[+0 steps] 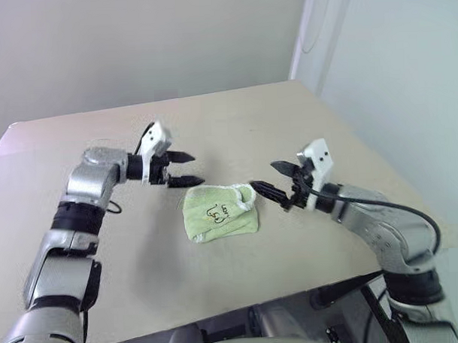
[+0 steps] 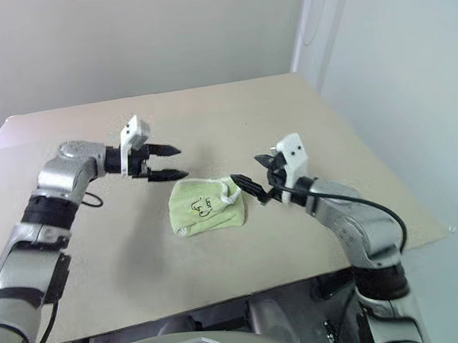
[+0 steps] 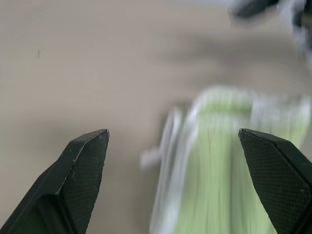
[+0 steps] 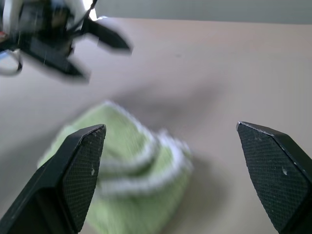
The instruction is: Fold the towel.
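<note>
Folded towel lay between two open grippers on the counter

One counter (image 1: 302, 124) carried one towel (image 1: 219, 213), bunched into a compact bundle with no clear long axis, its scribble mark on top. The left gripper (image 1: 185, 169) hung up-left of it; the right gripper (image 1: 276, 180), nearer, sat at its right edge. Both grippers gaped empty.
</note>
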